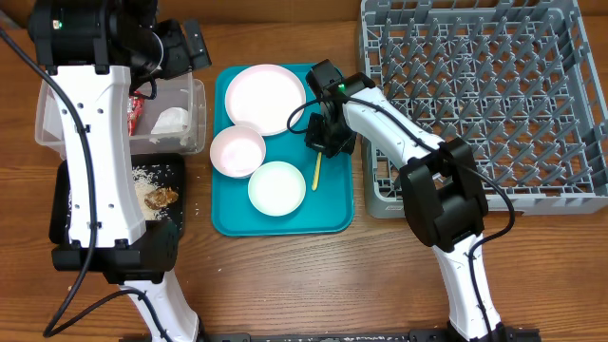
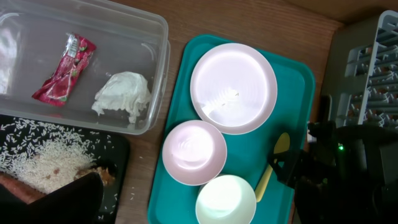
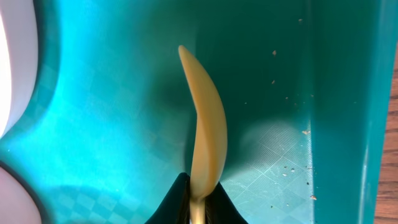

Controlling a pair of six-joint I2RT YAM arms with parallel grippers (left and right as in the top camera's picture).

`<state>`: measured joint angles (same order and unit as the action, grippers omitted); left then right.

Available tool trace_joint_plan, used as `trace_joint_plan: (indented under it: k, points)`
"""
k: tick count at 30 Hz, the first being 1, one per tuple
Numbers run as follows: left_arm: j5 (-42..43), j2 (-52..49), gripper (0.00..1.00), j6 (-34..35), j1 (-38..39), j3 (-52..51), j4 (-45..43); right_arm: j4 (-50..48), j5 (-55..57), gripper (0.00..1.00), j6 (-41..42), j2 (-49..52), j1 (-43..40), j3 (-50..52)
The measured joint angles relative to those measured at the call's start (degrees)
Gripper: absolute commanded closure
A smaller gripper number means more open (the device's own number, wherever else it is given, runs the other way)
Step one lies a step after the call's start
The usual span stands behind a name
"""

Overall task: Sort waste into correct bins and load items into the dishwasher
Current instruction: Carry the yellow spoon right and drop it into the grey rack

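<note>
Leftward, over the black tray (image 2: 115, 155), our left fingers (image 2: 62, 199) are wide open; rightward, our right fingers (image 3: 174, 200) pinch the handle of the pale yellow spoon (image 3: 206, 124), slim and curved, at the teal tray's (image 3: 112, 93) right side.

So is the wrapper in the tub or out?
In. The wrapper lies inside the tub, within its clear walls, beside the napkin.

My left arm (image 1: 90, 142) and right arm (image 1: 394, 128) look alike: smooth white shells on the long links, chunky black joint housings, and thin black cables (image 1: 24, 54) trailing alongside. A small green light (image 1: 339, 90) glows on the right wrist. My right gripper (image 3: 199, 182) has matte black fingers (image 3: 175, 200).
</note>
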<state>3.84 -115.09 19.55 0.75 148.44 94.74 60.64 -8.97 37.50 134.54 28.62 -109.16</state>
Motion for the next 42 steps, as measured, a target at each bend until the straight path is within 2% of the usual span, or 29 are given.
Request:
trace_joint_plan:
  k: [5, 11, 18, 23, 31, 42]
  points:
    - [0.0, 0.0, 0.0, 0.0, 0.0, 0.0, 0.0, 1.07, -0.63, 0.96, -0.11, 0.0, -0.28, -0.28]
    - [0.0, 0.0, 0.0, 0.0, 0.0, 0.0, -0.02, 9.18, -0.61, 0.96, -3.23, 0.09, -2.23, -4.17]
    - [-1.09, 0.0, 0.0, -0.02, 0.0, 0.0, -1.77, 22.01, 1.16, 0.96, -13.79, -0.57, -6.64, -21.44]
    - [-2.84, 0.0, 0.0, -0.02, 0.0, 0.0, -1.79, 26.58, 3.82, 0.96, -22.47, -3.89, -9.44, -27.06]
    - [-3.3, 0.0, 0.0, -0.02, 0.0, 0.0, -1.79, 25.64, 10.36, 0.96, -28.92, -5.05, -12.5, -25.14]
    - [-3.28, 0.0, 0.0, -0.02, 0.0, 0.0, -1.92, 21.53, 12.17, 0.96, -31.08, -5.05, -13.92, -19.02]
